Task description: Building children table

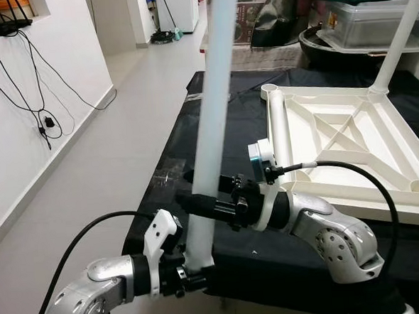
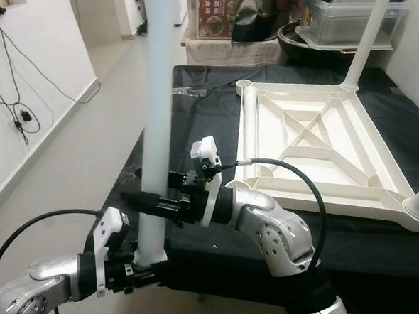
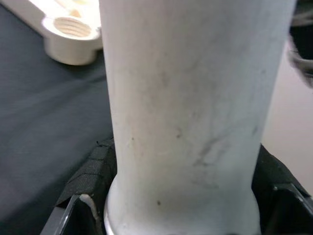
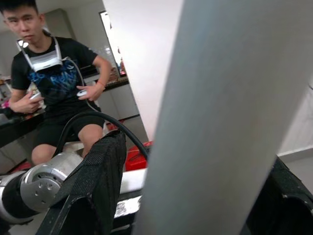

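A long white table leg (image 1: 216, 92) stands nearly upright at the near left edge of the black-covered table (image 1: 215, 128). My left gripper (image 1: 195, 272) is shut on its bottom end, which looms close in the left wrist view (image 3: 186, 122). Higher up, my right gripper (image 1: 205, 203) is open around the same leg (image 4: 220, 122). The white tabletop (image 2: 318, 189) lies upside down to the right. One leg (image 1: 401, 31) stands at its far corner, and another leg (image 1: 279, 124) lies along its left side. A threaded corner socket (image 3: 71, 29) lies open beyond the held leg.
A lidded storage box (image 1: 371, 12) and dark bags stand behind the table. Cables (image 1: 43, 117) hang on the white wall to the left, across a strip of bare floor. A seated person (image 4: 54, 78) holding controllers appears in the right wrist view.
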Motion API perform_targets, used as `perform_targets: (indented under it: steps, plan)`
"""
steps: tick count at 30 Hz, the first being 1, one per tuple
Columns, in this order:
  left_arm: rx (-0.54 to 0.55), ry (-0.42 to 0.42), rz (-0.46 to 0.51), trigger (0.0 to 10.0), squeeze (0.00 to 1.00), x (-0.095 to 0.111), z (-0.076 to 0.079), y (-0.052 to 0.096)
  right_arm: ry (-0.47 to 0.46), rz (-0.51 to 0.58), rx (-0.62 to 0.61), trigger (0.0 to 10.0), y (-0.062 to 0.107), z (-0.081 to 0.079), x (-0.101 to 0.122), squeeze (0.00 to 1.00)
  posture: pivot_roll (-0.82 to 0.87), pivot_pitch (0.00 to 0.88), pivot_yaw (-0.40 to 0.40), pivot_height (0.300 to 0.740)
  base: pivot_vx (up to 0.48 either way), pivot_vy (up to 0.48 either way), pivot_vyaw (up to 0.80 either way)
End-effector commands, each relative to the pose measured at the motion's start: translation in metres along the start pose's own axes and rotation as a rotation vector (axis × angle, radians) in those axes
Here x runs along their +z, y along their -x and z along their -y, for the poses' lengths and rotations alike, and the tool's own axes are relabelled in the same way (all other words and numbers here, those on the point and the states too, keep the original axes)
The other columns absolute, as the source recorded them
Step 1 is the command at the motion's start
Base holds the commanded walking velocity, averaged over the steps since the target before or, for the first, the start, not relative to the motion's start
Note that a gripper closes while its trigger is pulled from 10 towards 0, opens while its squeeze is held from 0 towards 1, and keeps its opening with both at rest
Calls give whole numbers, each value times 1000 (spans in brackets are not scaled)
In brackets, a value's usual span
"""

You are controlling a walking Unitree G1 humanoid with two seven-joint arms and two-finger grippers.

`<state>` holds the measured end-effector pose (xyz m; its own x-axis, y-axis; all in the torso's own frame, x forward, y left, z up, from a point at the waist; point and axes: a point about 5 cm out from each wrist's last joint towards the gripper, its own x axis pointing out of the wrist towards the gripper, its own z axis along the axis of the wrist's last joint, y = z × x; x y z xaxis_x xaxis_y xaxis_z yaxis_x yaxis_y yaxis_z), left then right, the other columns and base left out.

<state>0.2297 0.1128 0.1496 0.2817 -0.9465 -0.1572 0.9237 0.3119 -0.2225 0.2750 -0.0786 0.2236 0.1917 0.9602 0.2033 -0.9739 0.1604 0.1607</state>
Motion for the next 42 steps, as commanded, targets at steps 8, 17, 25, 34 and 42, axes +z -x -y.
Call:
perform_targets:
  steps: [8, 17, 25, 34, 42]
  plan:
    - [-173, 34, -83, 10000, 0, -9, 16, 8, -52, -28, 138, 10000, -5, -9, 3, 0, 101, 73, 7, 740, 0, 0, 0]
    - [-209, 31, -92, 10000, 0, -5, 17, 7, -85, -61, 211, 10000, -5, -14, -1, 0, 100, 80, 5, 740, 0, 0, 0]
    - [-211, 27, -94, 10000, 0, -4, 16, 7, -88, -62, 218, 10000, -5, -14, -1, 0, 99, 81, 4, 740, 0, 0, 0]
    - [-237, 27, -107, 10000, 0, -7, 17, 3, -105, -57, 240, 2667, -9, -18, 0, 0, 93, 83, 8, 740, 0, 0, 0]
    - [-247, 49, -121, 10000, 0, -12, 20, 6, -111, -63, 256, 0, -7, -19, -1, 0, 96, 84, 8, 740, 0, 0, 0]
